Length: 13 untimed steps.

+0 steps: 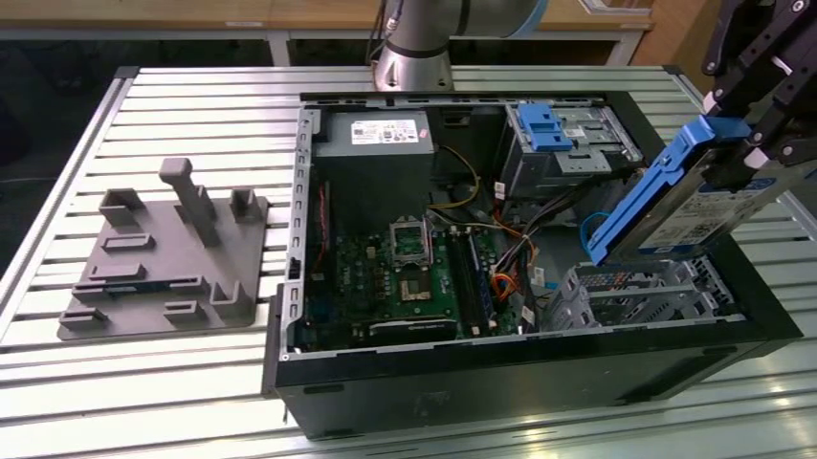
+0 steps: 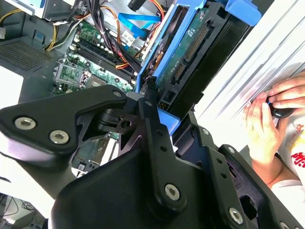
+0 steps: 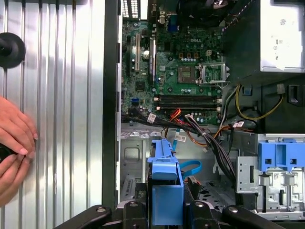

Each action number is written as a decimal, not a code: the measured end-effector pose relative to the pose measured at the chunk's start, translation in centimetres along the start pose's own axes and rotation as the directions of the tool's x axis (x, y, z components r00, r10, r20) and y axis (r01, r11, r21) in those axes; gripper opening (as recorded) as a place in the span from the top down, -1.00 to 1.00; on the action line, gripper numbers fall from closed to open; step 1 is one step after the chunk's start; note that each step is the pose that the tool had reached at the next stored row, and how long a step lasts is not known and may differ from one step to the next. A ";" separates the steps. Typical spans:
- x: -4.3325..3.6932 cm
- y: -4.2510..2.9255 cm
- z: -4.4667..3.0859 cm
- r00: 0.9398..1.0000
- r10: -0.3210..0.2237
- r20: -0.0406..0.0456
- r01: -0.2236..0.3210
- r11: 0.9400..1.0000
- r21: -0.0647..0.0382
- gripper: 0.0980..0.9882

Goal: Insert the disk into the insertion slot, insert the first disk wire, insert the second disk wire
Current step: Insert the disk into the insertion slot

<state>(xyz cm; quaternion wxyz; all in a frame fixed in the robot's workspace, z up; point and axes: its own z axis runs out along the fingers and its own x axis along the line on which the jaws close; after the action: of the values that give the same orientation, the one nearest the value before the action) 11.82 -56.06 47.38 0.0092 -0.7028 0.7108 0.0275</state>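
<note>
Clearly clamped, the flat silver rectangular disk [image 1: 702, 215] with its white label sits in a bright blue plastic carrier frame. The black metal fingers of the gripper [image 1: 753, 153] are drawn in tight on the frame's upper end. The disk hangs tilted, its lower end just above the insertion slot [image 1: 645, 292], a silver perforated sheet-metal cage in a corner of the open black computer case [image 1: 511, 368], and it is not yet inside. The gripper's dark linkage comes down at the exterior view's right. A person's hand [image 3: 14, 138] is over the ribbed aluminium table [image 1: 191, 382] beside the case.
</note>
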 end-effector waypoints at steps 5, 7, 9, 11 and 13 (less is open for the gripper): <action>0.01 -0.01 0.21 1.000 0.000 0.000 0.000 1.000 0.000 0.40; 0.01 -0.01 0.28 1.000 0.000 0.000 0.000 1.000 0.000 0.40; 0.02 -0.02 0.35 1.000 0.000 0.000 0.000 1.000 0.000 0.40; 0.02 -0.04 0.42 1.000 0.000 0.000 0.000 1.000 0.000 0.40; 0.02 -0.07 0.49 1.000 0.000 0.000 0.000 1.000 0.000 0.40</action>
<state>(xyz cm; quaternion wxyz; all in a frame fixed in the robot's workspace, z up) 11.88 -56.06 46.89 0.0092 -0.7029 0.7107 0.0274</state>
